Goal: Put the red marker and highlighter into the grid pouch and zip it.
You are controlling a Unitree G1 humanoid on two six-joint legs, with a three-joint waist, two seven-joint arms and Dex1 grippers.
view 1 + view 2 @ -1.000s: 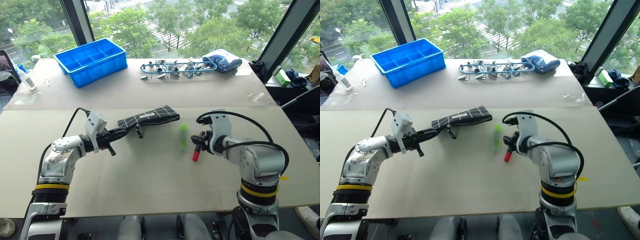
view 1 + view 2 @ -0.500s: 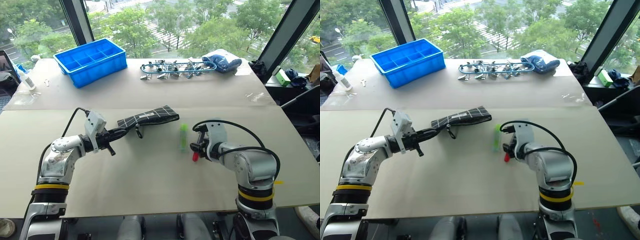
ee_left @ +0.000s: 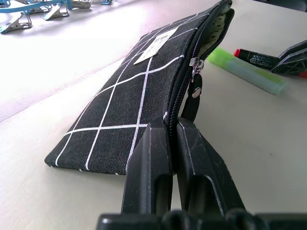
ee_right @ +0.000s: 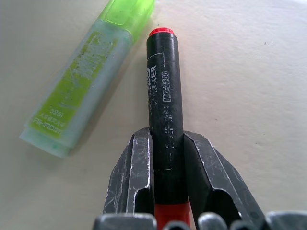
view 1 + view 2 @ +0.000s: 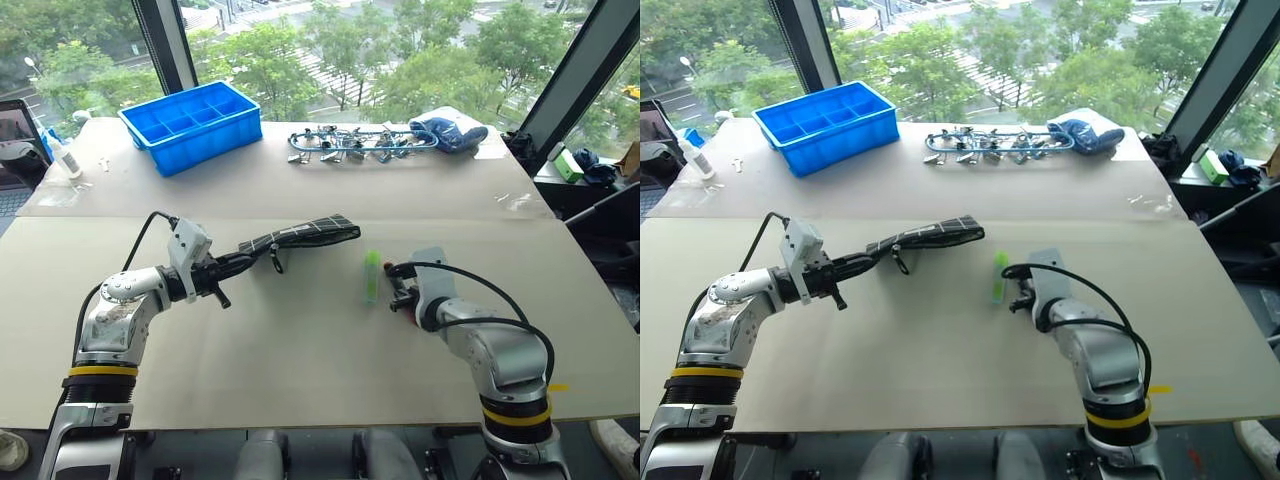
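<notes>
The table (image 5: 300, 350) is carrying nearly everything here, and all the task pieces are on or over its near half, within reach of both arms. The grid pouch (image 5: 300, 233) is held up off the table left of centre, its zipper mouth gaping toward the pens, and that looks deliberate: the left gripper (image 3: 170, 143) is pinching together on the pouch's near corner beside the zipper, seemingly holding the fabric so the opening is facing the incoming pen and the pouch isn't sliding. The zipper pull strap (image 3: 192, 103) is dangling loose just beyond those fingers, so the zip is waiting for later.

Over to the right, the highlighter (image 5: 371, 275) is resting on the table between pouch and right arm, untouched, probably next in line. Just beside it, nearly parallel but apart, is the red marker (image 4: 162, 110). The right gripper (image 4: 168, 167) is clamping on its black barrel near the red cap end, both fingers (image 4: 135, 177) pressing against it, while the marker is lying low at the tabletop. Gripping it along its length should be letting it slide into the pouch mouth lengthwise.
</notes>
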